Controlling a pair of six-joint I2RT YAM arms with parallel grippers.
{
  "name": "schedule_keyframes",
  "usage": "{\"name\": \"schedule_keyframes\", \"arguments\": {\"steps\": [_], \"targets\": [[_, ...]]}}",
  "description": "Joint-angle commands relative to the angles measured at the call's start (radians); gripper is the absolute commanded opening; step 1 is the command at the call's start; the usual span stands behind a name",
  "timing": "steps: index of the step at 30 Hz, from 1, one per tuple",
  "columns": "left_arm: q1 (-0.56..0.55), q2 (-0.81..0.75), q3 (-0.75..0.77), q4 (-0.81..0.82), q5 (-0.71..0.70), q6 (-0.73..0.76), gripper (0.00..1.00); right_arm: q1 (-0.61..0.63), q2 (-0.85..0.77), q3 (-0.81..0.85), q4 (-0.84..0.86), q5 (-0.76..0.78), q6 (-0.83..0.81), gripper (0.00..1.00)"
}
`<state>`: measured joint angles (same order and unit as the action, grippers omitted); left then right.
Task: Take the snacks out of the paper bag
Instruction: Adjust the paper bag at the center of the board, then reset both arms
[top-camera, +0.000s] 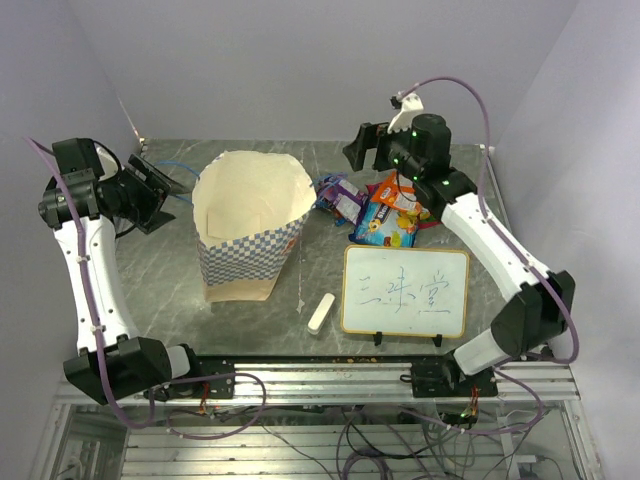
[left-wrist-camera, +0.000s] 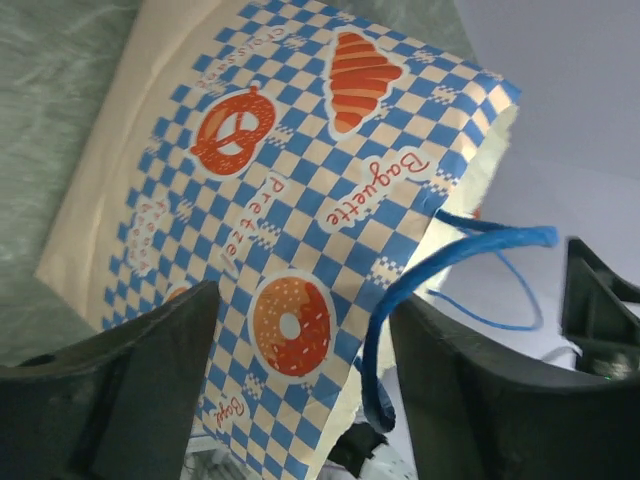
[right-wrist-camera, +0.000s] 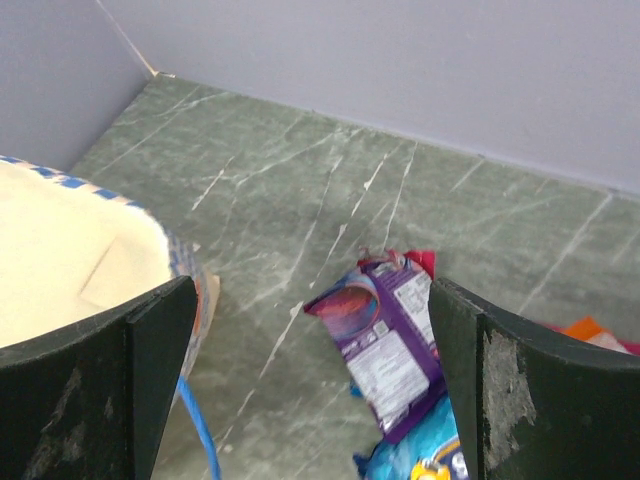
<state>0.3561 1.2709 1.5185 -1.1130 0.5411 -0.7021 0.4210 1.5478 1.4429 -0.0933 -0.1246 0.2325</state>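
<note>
Since the paper bag (top-camera: 245, 262) stands upright on the surface (top-camera: 180, 300) with its mouth open and no packet showing inside, the emptying looks about done. Just left of the bag the left fingers (left-wrist-camera: 120, 370) stand wide, its blue cord handle (left-wrist-camera: 450, 250) loose between them, seemingly placed to steady it rather than grip. Right of the bag and farther back the snacks (top-camera: 388, 212) lie heaped, the right fingers (right-wrist-camera: 110, 350) wide and empty above them.

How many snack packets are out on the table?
3 for sure, clustered right of the paper bag: a purple packet nearest the bag, an orange packet farther back, a blue packet nearer. A red corner may be a fourth; the bag could hide more.
</note>
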Motion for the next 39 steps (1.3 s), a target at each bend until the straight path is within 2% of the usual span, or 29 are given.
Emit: {"name": "schedule_keyframes", "arguments": {"steps": [1,7,11,15,18,25,28,35,39], "targets": [[-0.013,-0.032,0.054,-0.148,-0.175,0.052,0.83,0.004,-0.108,0.02,-0.275,0.063,0.059,1.0],[-0.03,-0.018,0.222,-0.276,-0.433,0.061,0.99,0.005,-0.279,-0.04,-0.399,0.135,0.062,1.0],[-0.04,-0.019,0.282,-0.283,-0.505,0.07,0.99,0.004,-0.353,-0.081,-0.446,0.123,0.088,1.0],[-0.041,-0.042,0.267,-0.293,-0.54,0.068,1.0,0.004,-0.369,-0.056,-0.547,0.157,0.087,1.0],[-0.041,-0.059,0.301,-0.288,-0.48,0.073,0.99,0.003,-0.381,-0.019,-0.62,0.196,0.066,1.0],[-0.044,-0.076,0.443,-0.161,-0.181,0.22,1.0,0.005,-0.49,0.0,-0.69,0.235,0.048,1.0],[-0.114,-0.066,0.499,-0.099,-0.14,0.257,0.99,0.004,-0.523,0.036,-0.756,0.221,0.061,1.0],[-0.46,-0.019,0.487,-0.026,-0.208,0.281,0.99,0.004,-0.627,0.03,-0.811,0.199,0.075,1.0],[-0.538,-0.06,0.466,0.016,-0.219,0.23,0.99,0.003,-0.681,0.011,-0.832,0.204,0.108,1.0]]}}
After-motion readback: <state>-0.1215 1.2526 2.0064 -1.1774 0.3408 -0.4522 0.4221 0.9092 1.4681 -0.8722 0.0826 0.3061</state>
